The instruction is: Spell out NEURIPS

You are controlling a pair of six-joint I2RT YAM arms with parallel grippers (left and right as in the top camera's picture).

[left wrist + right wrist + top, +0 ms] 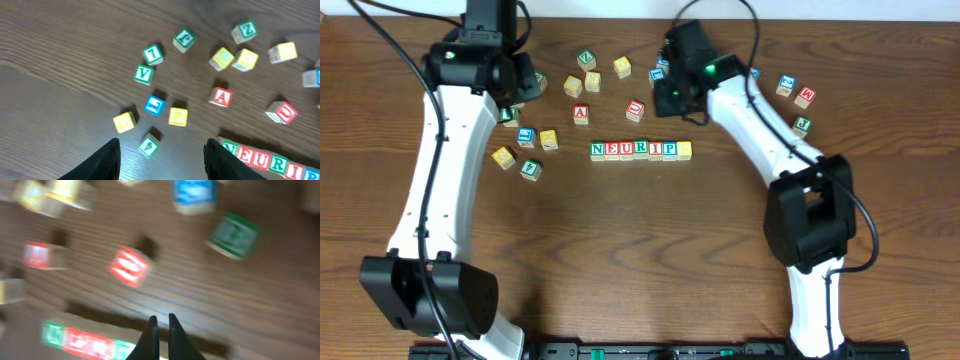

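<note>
Row of seven set out, both grippers empty

Dark wood-grain table [640, 240], seen from overhead, carries the NEURIPS row [640, 150] near its middle. Seven cubes stand side by side, touching, in one straight line. They read N, E, U, R, I, P, and the yellow-faced cube [684, 150] closes the line. I cannot read its letter.

My left gripper [163, 150]: jaws partly apart, nothing between them, nothing touched. It hangs above the table beyond the row's N end, on the row's far side. Below it, well apart from the row, lie a green cube [148, 145], a blue cube [154, 105] and two yellow cubes [178, 116]. The red A cube [220, 96] lies nearer the row, on its far side, not touching it.

My right gripper [162, 321]: fingers pressed together, nothing held. It hangs just past the row's far side, toward the yellow end. Its wrist view is blurred, and there the row shows only as green and red letters at the lower left. A tilted red cube [129, 266] lies loose near the row's far side, clear of it, its letter unreadable.
</note>
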